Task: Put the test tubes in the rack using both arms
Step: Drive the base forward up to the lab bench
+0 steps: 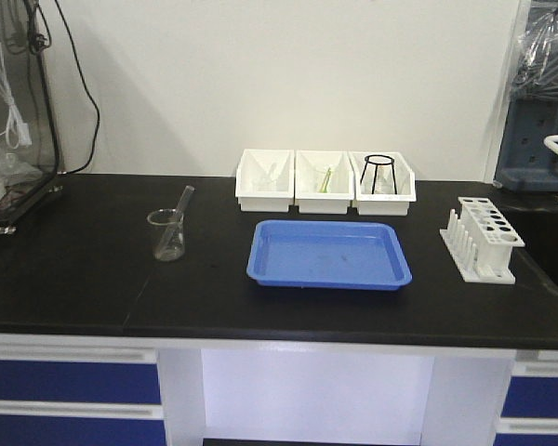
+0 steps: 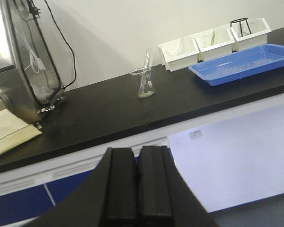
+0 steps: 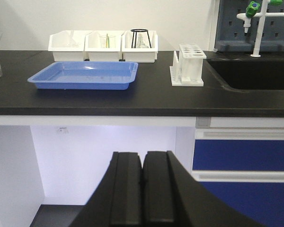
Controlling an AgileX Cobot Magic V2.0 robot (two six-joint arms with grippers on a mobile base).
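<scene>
One slim clear test tube (image 1: 184, 199) leans in a glass beaker (image 1: 166, 237) on the left of the black counter; the left wrist view shows this test tube (image 2: 145, 70) too. The white rack (image 1: 484, 238) stands at the counter's right, and in the right wrist view the rack (image 3: 190, 64) has no tubes in its holes. My left gripper (image 2: 136, 150) is shut and empty, low in front of the counter, well short of the beaker. My right gripper (image 3: 143, 154) is also shut and empty, below the counter edge. Neither arm shows in the front view.
A blue tray (image 1: 328, 254) lies mid-counter. Behind it stand three white bins (image 1: 325, 182); one holds a green-yellow stick, one a black tripod ring (image 1: 378, 172). A sink (image 3: 255, 73) with a tap is at the right, and a metal-framed case (image 2: 26, 71) with cables at the left.
</scene>
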